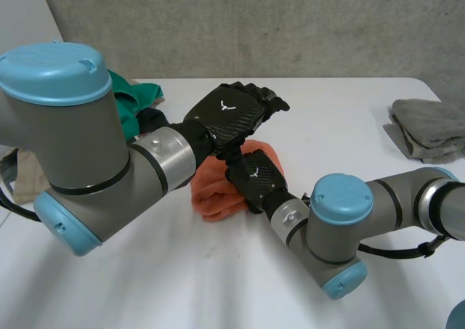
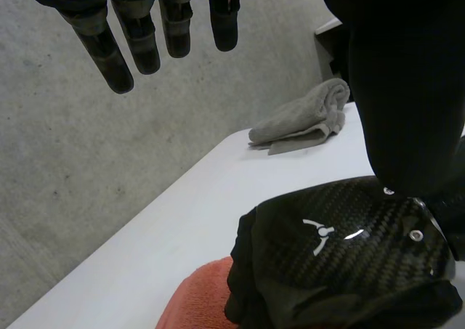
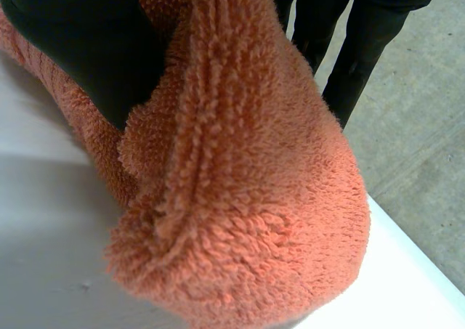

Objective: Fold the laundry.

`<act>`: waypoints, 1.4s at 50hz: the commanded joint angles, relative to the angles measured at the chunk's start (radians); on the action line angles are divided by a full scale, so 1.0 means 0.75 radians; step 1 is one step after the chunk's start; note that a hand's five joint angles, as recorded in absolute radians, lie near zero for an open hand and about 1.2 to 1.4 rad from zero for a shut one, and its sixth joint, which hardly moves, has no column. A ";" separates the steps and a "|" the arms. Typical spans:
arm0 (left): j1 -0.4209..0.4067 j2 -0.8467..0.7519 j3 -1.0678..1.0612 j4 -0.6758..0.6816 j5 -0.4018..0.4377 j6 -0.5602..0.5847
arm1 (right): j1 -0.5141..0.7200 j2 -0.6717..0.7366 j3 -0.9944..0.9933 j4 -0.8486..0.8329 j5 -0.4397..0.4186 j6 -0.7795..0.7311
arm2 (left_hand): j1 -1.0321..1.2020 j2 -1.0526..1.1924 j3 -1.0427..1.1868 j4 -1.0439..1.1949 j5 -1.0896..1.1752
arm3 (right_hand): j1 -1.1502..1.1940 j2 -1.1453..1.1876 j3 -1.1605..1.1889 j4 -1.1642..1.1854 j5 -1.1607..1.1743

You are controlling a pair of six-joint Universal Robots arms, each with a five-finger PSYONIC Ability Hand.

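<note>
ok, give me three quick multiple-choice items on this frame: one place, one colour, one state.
1. Where is the folded grey towel? A near the table's right edge B in a basket C on the floor
2. What colour is the towel at the right hand? A green B orange C grey
3. The left hand is: A open, holding nothing B shut on cloth C pressing the table

1A, it lies apart, far right. 2B, the orange towel is bunched in that hand. 3A, its fingers hang straight and free.
</note>
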 commanded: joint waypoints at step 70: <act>-0.094 0.024 0.087 -0.008 0.110 -0.003 | -1.370 0.224 -0.417 -0.199 -0.721 0.220 | -0.030 -0.036 -0.041 -0.035 -0.064 | -0.131 -0.298 -0.310 -0.355 -0.229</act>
